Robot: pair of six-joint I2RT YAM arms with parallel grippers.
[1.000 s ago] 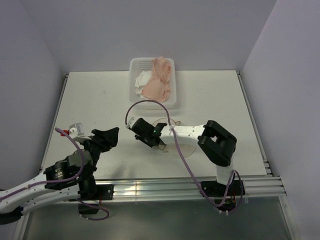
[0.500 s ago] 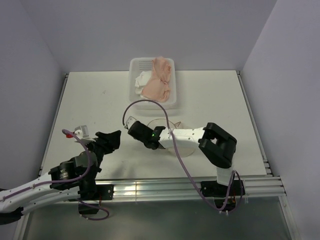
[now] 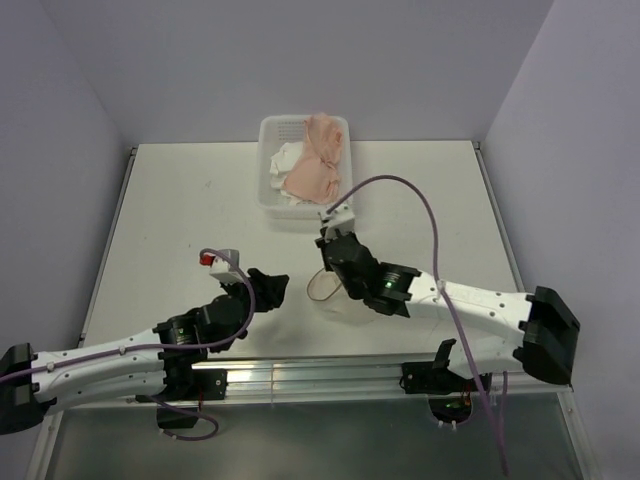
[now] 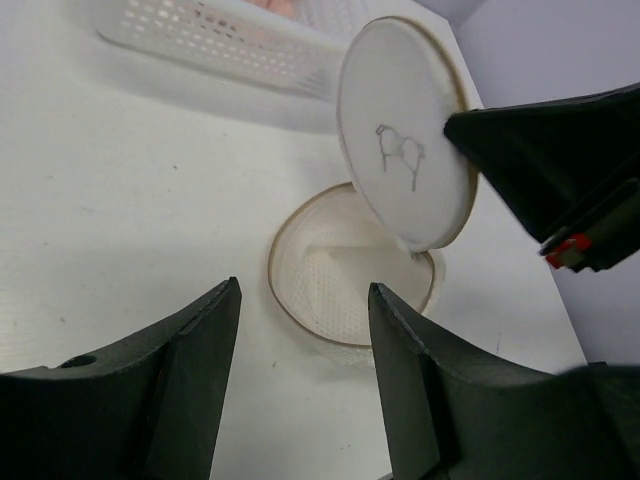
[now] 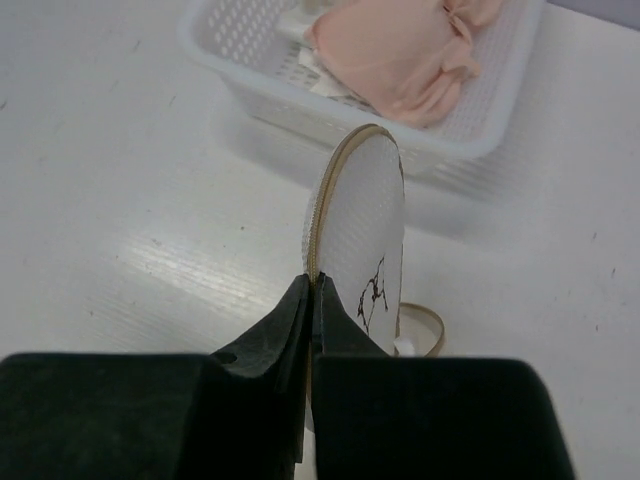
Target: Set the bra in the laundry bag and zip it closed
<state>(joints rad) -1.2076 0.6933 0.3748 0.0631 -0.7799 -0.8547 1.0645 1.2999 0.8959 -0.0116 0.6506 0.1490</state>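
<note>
Pale mesh edged with a tan wire rim, the laundry bag (image 4: pixel 345 300) sits open-mouthed on the white table (image 3: pixel 180 200), around the middle and just on the near side of the white perforated basket (image 3: pixel 303 207). Its round flap lid (image 4: pixel 405 130), printed with a small dark mark (image 4: pixel 398 155), stands tilted up from the bag's rim. The right gripper (image 5: pixel 311 290) has its fingers pinched together on the lid's tan edge and holds the lid up. The left gripper (image 4: pixel 303 290) hangs just to the near left of the bag, its fingers spread apart with nothing between them. The bra (image 3: pixel 284 160), a white garment, lies in the basket beside crumpled peach fabric (image 3: pixel 318 160), well apart from the bag's mouth.
</note>
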